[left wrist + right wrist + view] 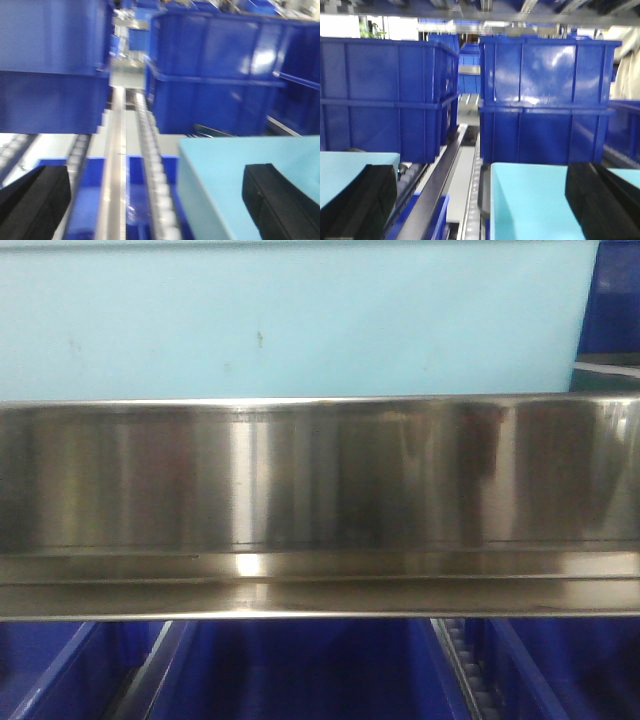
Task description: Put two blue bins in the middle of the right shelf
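Observation:
The front view is filled by a brushed steel rail (pixel 320 490), the front of a shelf tier; I cannot tell whether it is the right shelf middle. Blue bins (pixel 300 670) sit below it. In the left wrist view, one blue bin (pixel 50 65) stands at the upper left and another (pixel 215 75) at the right, on roller tracks. My left gripper (pixel 156 197) is open and holds nothing. The right wrist view shows two blue bins side by side (pixel 385 95) (pixel 545 95). My right gripper (pixel 480 200) is open in front of the gap between them, holding nothing.
Steel roller tracks (pixel 150 165) (pixel 470 200) run away between the bins. A light-blue panel (pixel 235 180) lies by the left gripper's right finger; similar panels (pixel 530 205) (pixel 350 167) flank the right gripper. A pale blue surface (pixel 300 320) rises above the rail, with a blue bin (pixel 620 300) at the far right.

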You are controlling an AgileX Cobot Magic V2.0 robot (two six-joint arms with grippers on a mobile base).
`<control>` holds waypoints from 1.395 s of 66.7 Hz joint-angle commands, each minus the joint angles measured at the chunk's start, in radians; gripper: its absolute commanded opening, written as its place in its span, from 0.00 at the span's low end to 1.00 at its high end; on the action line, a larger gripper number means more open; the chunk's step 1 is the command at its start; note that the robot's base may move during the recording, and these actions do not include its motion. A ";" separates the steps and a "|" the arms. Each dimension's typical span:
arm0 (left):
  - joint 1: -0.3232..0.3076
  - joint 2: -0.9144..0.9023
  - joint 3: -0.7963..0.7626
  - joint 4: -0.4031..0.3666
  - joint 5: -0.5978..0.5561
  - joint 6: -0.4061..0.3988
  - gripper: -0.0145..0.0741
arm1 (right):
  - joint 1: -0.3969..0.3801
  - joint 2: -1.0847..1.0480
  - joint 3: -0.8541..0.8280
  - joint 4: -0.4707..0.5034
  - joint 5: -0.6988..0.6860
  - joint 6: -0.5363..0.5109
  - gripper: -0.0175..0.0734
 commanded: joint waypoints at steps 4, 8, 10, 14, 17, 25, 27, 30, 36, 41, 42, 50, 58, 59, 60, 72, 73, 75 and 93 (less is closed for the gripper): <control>-0.082 0.118 -0.095 -0.009 0.060 0.017 0.84 | 0.038 0.135 -0.126 0.004 0.094 -0.009 0.82; -0.119 0.176 -0.149 -0.009 0.089 0.043 0.84 | 0.076 0.192 -0.184 0.004 0.120 -0.009 0.82; -0.136 0.201 -0.166 -0.009 0.099 0.048 0.84 | 0.097 0.228 -0.221 0.004 0.136 -0.009 0.82; -0.176 0.267 -0.227 -0.009 0.146 0.048 0.84 | 0.156 0.302 -0.297 0.004 0.171 -0.009 0.82; -0.198 0.308 -0.274 -0.009 0.186 0.048 0.84 | 0.196 0.347 -0.344 0.004 0.199 -0.009 0.82; -0.246 0.429 -0.398 -0.003 0.294 0.048 0.84 | 0.302 0.486 -0.483 0.004 0.308 -0.009 0.82; -0.248 0.457 -0.428 -0.003 0.323 0.048 0.84 | 0.327 0.533 -0.517 0.004 0.350 -0.009 0.82; -0.250 0.504 -0.483 -0.003 0.376 0.044 0.84 | 0.355 0.598 -0.591 0.004 0.417 -0.009 0.82; -0.250 0.604 -0.593 0.019 0.498 0.003 0.84 | 0.378 0.726 -0.729 0.004 0.572 -0.009 0.82; -0.250 0.678 -0.683 0.070 0.614 -0.048 0.84 | 0.379 0.825 -0.843 0.004 0.711 0.009 0.82; -0.250 0.689 -0.695 0.078 0.632 -0.053 0.84 | 0.379 0.851 -0.874 0.004 0.746 0.017 0.82; -0.250 0.787 -0.780 0.115 0.746 -0.082 0.84 | 0.379 0.994 -1.028 0.004 0.910 0.045 0.82; -0.230 0.865 -0.800 0.113 0.756 -0.095 0.84 | 0.379 1.107 -1.111 -0.010 0.959 0.099 0.82; -0.225 0.876 -0.800 0.109 0.756 -0.095 0.84 | 0.379 1.115 -1.114 -0.010 0.959 0.106 0.82; -0.219 0.885 -0.800 0.105 0.756 -0.095 0.84 | 0.377 1.124 -1.116 -0.010 0.959 0.112 0.82; -0.139 0.978 -0.800 0.039 0.756 -0.095 0.84 | 0.377 1.213 -1.116 -0.010 0.950 0.116 0.82; -0.135 0.988 -0.800 0.037 0.756 -0.095 0.84 | 0.377 1.220 -1.116 -0.010 0.949 0.116 0.82; -0.130 1.000 -0.800 0.035 0.756 -0.095 0.84 | 0.377 1.232 -1.116 -0.010 0.948 0.116 0.82; -0.134 1.100 -0.800 0.015 0.756 -0.087 0.84 | 0.376 1.346 -1.116 -0.013 0.935 0.151 0.82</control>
